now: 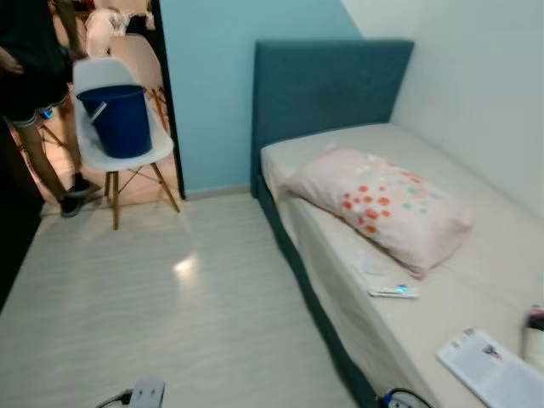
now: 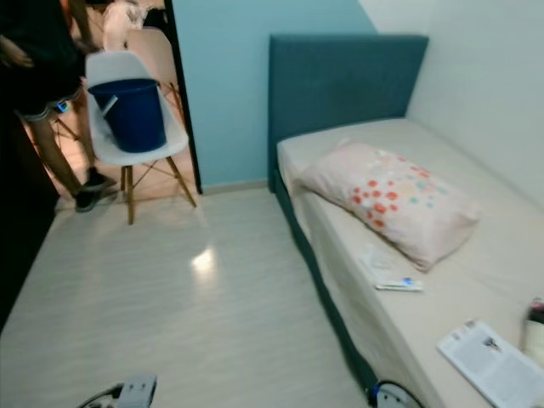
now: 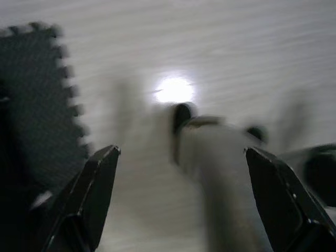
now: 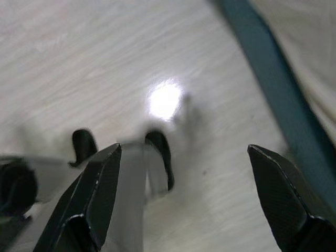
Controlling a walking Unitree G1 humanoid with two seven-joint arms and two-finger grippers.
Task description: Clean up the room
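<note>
1. One bed (image 1: 476, 280) is sitting along the right wall, with one dark blue headboard (image 1: 327, 89) standing at its far end.
2. One pale wooden floor (image 1: 170, 297) is stretching out beside the bed, with a bright spot of light shining on it.
3. One person (image 1: 34, 76) in dark clothes is standing at the far left, next to the chair.
4. One white chair (image 1: 127, 149) is standing by the doorway, and one blue bucket (image 1: 119, 119) is sitting on its seat.
5. One pink pillow (image 1: 382, 208) with red and blue dots is lying on the bed near the headboard.
6. One paper booklet (image 1: 493, 365) is lying on the near end of the bed; its writing is too small to read.
7. One small tube (image 1: 393, 292) is lying on the bed just in front of the pillow.
8. The left gripper (image 3: 184, 199) is hanging wide open over the floor, holding nothing, beside a dark foam mat (image 3: 31, 105) with a toothed edge.
9. The right gripper (image 4: 184, 199) is hanging wide open too, holding nothing, near the bed's blue base (image 4: 278, 100).
</note>
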